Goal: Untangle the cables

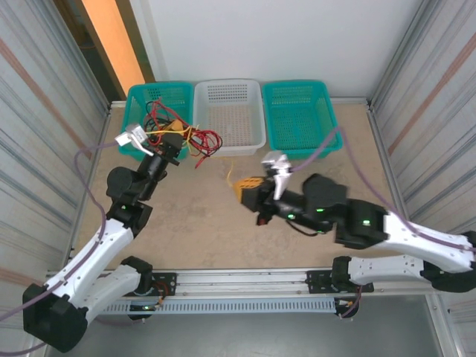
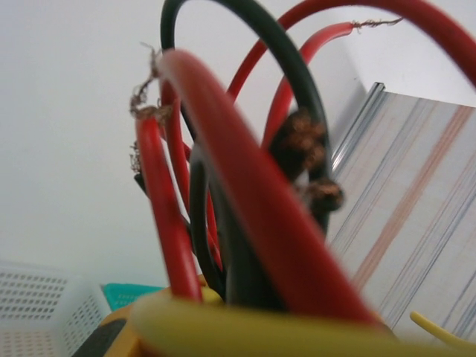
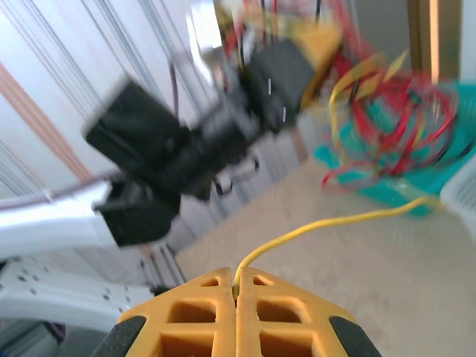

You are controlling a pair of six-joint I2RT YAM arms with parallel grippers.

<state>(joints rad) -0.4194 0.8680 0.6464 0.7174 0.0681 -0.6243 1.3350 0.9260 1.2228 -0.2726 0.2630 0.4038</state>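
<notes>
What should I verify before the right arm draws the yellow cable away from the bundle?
1. Right gripper shut on the yellow cable: ok.
2. Left gripper holding the bundle: ok, as far as the top view shows.
3. Yellow cable free of the bundle: not ok; its far end runs into it.
4. Slack in the yellow cable: ok; it curves loosely between the right gripper and the bundle.
5. Which strands cross the yellow cable inside the bundle: cannot tell; too blurred.
</notes>
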